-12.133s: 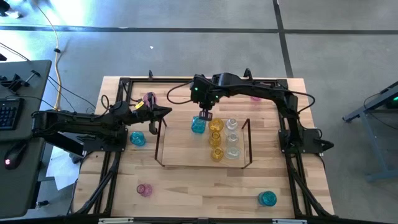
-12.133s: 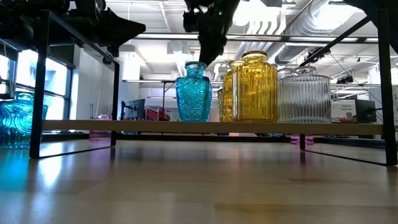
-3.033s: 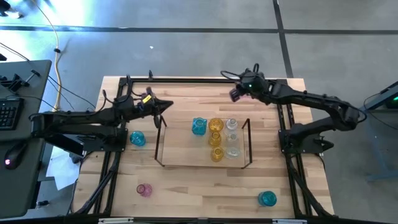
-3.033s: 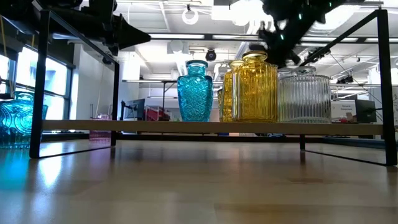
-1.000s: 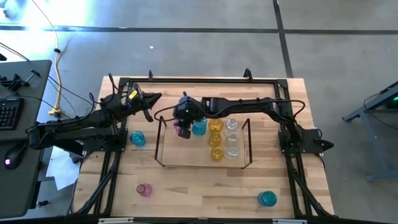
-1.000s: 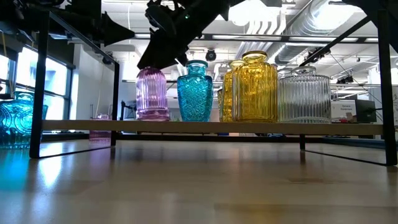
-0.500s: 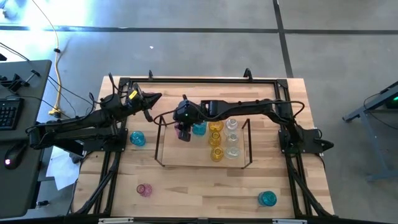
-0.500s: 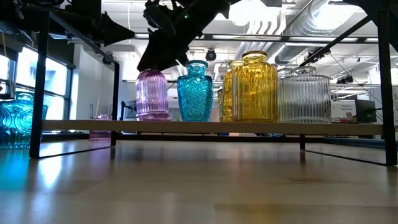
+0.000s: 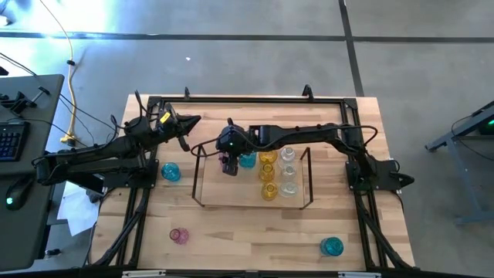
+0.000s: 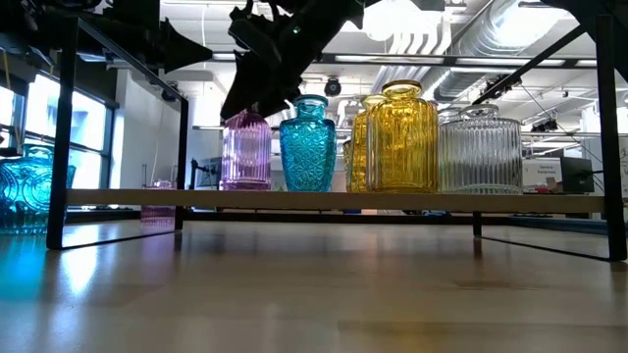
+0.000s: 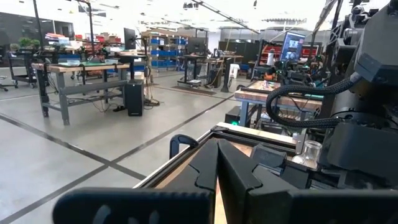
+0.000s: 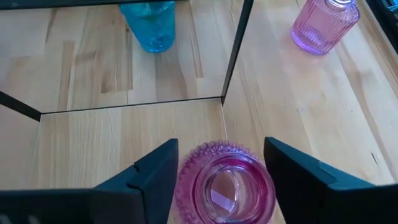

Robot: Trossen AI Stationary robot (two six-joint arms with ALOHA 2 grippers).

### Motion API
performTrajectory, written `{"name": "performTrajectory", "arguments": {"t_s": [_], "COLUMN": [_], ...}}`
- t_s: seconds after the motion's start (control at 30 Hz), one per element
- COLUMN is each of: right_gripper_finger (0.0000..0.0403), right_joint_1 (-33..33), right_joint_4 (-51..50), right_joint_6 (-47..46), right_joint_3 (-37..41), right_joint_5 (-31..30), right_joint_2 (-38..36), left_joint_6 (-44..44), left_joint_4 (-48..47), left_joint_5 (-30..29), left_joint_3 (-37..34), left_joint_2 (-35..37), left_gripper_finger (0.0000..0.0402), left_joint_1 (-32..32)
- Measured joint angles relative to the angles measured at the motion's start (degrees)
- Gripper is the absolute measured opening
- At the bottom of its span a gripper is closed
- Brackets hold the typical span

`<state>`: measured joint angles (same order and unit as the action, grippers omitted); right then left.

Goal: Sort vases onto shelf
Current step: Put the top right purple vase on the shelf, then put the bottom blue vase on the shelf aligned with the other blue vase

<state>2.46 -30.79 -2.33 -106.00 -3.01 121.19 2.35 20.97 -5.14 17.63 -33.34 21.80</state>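
The shelf (image 9: 231,189) holds a pink vase (image 10: 245,149) at its left, then a teal vase (image 10: 307,144), yellow vases (image 10: 402,137) and clear vases (image 10: 481,152), each standing on its base. My right gripper (image 12: 221,171) is open just above the pink vase's mouth (image 12: 225,186), with one finger on either side of the neck. My left gripper (image 9: 193,121) is shut and holds nothing, hovering level near the table's far left. Loose on the table stand a teal vase (image 9: 170,171), a pink vase (image 9: 179,235) and another teal vase (image 9: 332,246).
The shelf's dark wire end frame (image 12: 236,56) stands close to the pink vase. Beyond it, on the table, are a teal vase (image 12: 149,25) and a pink vase (image 12: 323,25). A black metal frame (image 9: 247,99) borders the table. Bare shelf surface lies near the front left.
My right gripper has opened and let go of the pink vase's neck while staying over it. The vase now stands upright on the shelf beside the teal one, a little closer to it than before.
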Motion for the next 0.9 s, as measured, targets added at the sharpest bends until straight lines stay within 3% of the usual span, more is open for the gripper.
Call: {"name": "performTrajectory", "arguments": {"t_s": [0.67, 0.9], "right_gripper_finger": [0.0232, 0.0232], "right_joint_1": [-2.88, -4.5], "right_joint_4": [3.2, 2.03], "right_joint_6": [5.8, 6.93], "right_joint_3": [0.0, -0.07], "right_joint_5": [-0.22, -3.24], "right_joint_2": [-3.5, -6.17], "left_joint_6": [-1.44, -1.49], "left_joint_4": [-0.23, -0.23], "left_joint_5": [1.61, 1.59], "left_joint_3": [0.04, 0.04], "left_joint_2": [-0.02, 0.0], "left_gripper_finger": [0.0, 0.0], "left_joint_1": [-0.07, -0.08]}}
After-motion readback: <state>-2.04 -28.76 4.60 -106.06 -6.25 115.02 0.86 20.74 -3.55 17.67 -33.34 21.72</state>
